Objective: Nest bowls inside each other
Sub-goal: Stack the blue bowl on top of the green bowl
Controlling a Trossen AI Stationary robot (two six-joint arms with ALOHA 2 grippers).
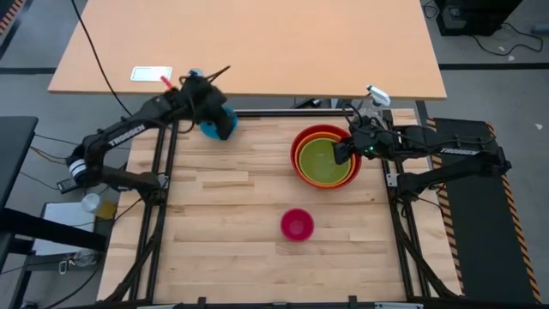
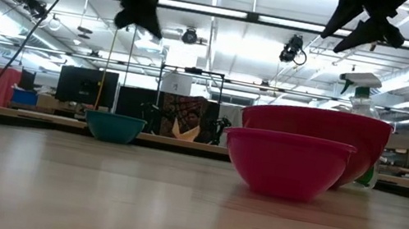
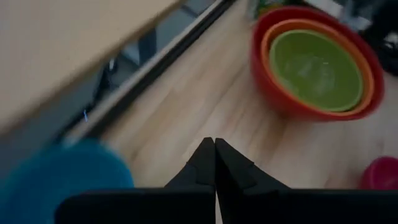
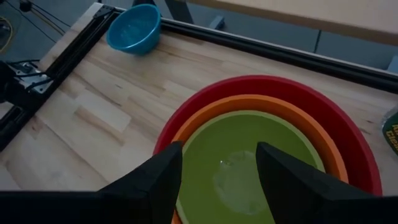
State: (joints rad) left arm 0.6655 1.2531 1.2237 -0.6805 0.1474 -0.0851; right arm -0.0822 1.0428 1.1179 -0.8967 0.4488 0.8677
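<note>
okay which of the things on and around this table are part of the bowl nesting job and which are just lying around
Part of the job:
- red bowl, with orange bowl and green bowl already nested inside
- small pink bowl, loose on the table
- blue bowl, at the far edge

Just lying about:
- spray bottle beside the stack
- white card on the far tabletop

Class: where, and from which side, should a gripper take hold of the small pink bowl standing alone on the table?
Pinch the rim of the pink bowl from straight above, one finger inside. It stands upright and open, apart from the stack, and its sloping wall offers no other hold.
</note>
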